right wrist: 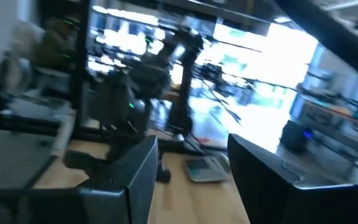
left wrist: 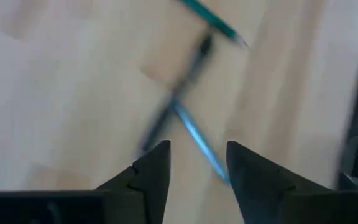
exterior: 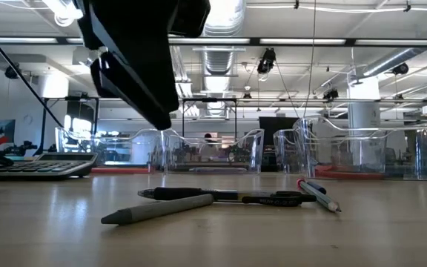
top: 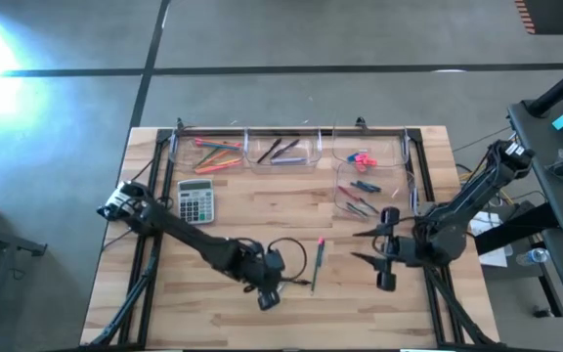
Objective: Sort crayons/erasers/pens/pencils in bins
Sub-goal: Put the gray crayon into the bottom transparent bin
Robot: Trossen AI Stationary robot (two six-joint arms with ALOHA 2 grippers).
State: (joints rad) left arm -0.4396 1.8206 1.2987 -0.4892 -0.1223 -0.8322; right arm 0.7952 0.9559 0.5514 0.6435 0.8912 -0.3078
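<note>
Four sticks lie loose on the wooden table near its front middle. A black pen [left wrist: 179,93] and a grey pen [left wrist: 197,140] cross each other, and a green pencil [left wrist: 213,18] and a dark pen lie beyond them. In the low view the black pen [exterior: 228,196] rests flat with the grey pen [exterior: 158,210] in front of it. My left gripper [left wrist: 197,152] hangs open above the crossing pens, pointing steeply down and clear of them. My right gripper [top: 356,245] stands open and raised at the table's right, with nothing between its fingers [right wrist: 135,174].
Clear bins line the far edge: one with bright pencils [top: 218,154], one with dark pens [top: 281,150], one with erasers [top: 362,156]. A further bin [top: 360,198] sits in front of that last one. A grey calculator [top: 195,200] lies at the left.
</note>
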